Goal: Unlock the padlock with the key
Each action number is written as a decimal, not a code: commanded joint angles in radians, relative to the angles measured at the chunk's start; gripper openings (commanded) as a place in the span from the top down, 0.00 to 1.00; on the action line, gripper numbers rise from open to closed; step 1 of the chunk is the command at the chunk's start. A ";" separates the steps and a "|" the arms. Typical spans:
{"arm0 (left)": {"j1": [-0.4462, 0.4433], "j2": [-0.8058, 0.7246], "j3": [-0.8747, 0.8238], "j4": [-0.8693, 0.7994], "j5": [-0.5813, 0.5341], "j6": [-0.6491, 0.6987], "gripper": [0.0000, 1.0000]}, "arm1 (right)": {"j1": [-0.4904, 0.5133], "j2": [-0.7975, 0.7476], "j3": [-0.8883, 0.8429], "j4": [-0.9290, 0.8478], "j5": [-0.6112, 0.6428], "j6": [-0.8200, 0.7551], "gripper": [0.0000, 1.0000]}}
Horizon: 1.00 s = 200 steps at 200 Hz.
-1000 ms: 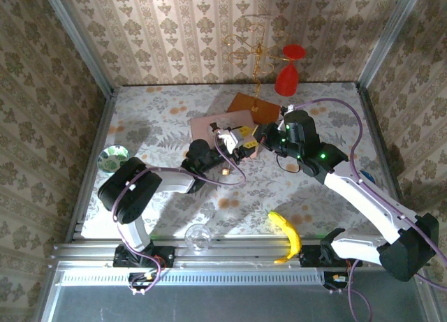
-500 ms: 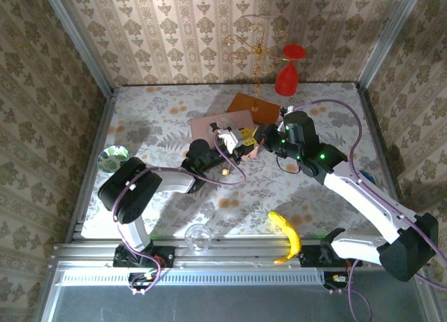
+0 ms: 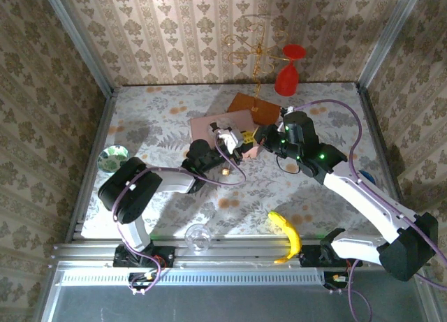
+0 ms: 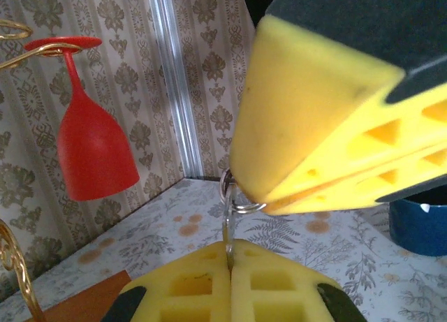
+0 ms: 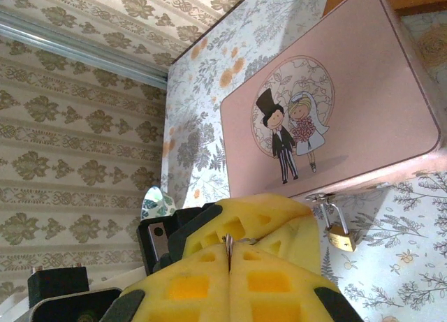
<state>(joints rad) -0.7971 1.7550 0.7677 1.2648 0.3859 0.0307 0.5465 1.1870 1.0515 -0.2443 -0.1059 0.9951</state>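
We see the tiny brass-gold metal padlock hooked by its thin pale shackle through the hasp on the edge of the flat pink picture box. The box lies on the floral tabletop, and the padlock sits just beside the two meeting grippers.

The left gripper has its yellow pads pressed together on the blade of the small silver metal key. The right gripper is also pinched together on a thin sliver, which looks like the same key at its ring end.

We judge the padlock light, hard and smooth. Because it hangs loosely, it will likely swing or twist away when the key pushes at it. We would take it by the flat sides of its body and leave the keyhole end free. The key looks thin, stiff and slippery, so it is best held by its head with the blade left bare.

We count:
- one padlock
- one key
- one pink box
- two grippers
- one red plastic goblet
- one yellow banana
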 commanded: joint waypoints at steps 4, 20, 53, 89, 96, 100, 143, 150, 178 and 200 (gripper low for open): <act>0.017 -0.024 -0.022 0.023 0.017 -0.005 1.00 | -0.001 0.003 -0.001 -0.033 0.025 -0.018 1.00; 0.039 -0.070 -0.056 0.003 0.057 -0.032 1.00 | -0.016 -0.003 0.016 -0.067 0.022 -0.060 0.97; 0.155 -0.257 -0.083 -0.372 0.290 -0.118 1.00 | -0.051 -0.050 0.049 -0.106 -0.019 -0.241 0.75; 0.168 -0.480 0.105 -1.428 0.120 0.231 1.00 | -0.053 -0.091 0.056 -0.110 -0.097 -0.464 0.66; 0.170 -0.490 0.152 -1.584 0.087 0.272 1.00 | -0.052 -0.094 0.053 -0.098 -0.125 -0.496 0.65; 0.171 -0.492 0.182 -1.663 0.069 0.291 1.00 | -0.052 -0.095 0.050 -0.087 -0.145 -0.515 0.65; 0.148 -0.482 0.380 -2.032 0.029 0.409 1.00 | -0.044 -0.084 0.007 0.034 -0.344 -0.700 0.61; 0.140 -0.484 0.404 -2.060 0.024 0.435 1.00 | -0.042 -0.077 0.004 0.040 -0.370 -0.722 0.61; 0.117 -0.482 0.491 -2.137 0.056 0.520 1.00 | -0.028 -0.040 -0.025 0.133 -0.518 -0.756 0.63; 0.086 -0.478 0.523 -2.164 0.095 0.575 1.00 | -0.005 0.000 -0.039 0.202 -0.610 -0.760 0.63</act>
<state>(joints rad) -0.6853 1.2705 1.2392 -0.7738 0.4328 0.4870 0.5167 1.1473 1.0355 -0.1543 -0.5415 0.2928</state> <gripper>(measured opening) 0.050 0.371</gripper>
